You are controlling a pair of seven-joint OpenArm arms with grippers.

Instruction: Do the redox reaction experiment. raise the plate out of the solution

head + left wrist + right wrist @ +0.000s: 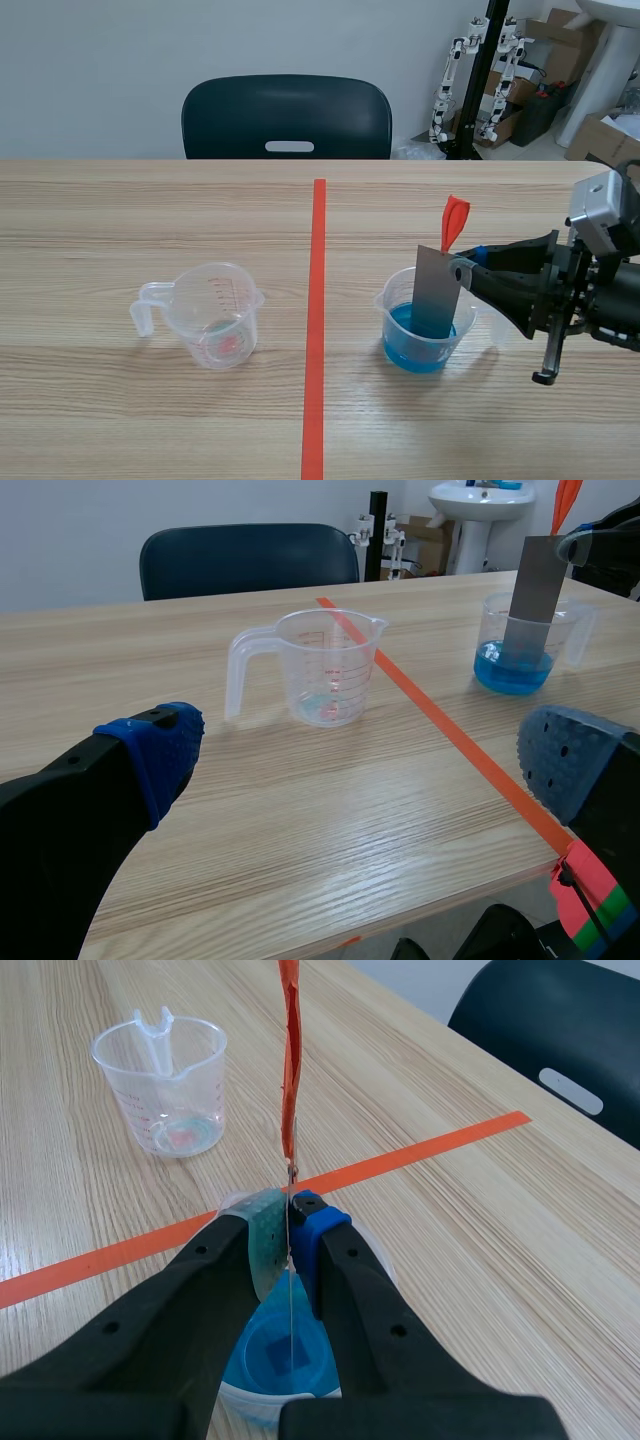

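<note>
Holding the thin grey metal plate (437, 292) by its upper edge, my right gripper (462, 270) pointed level across the wooden table (150, 220) from my right side. The plate stood upright, its lower end in the blue solution inside the clear plastic beaker (388, 305). My left gripper (360, 755) sat low over the table, fingers spread wide.
</note>
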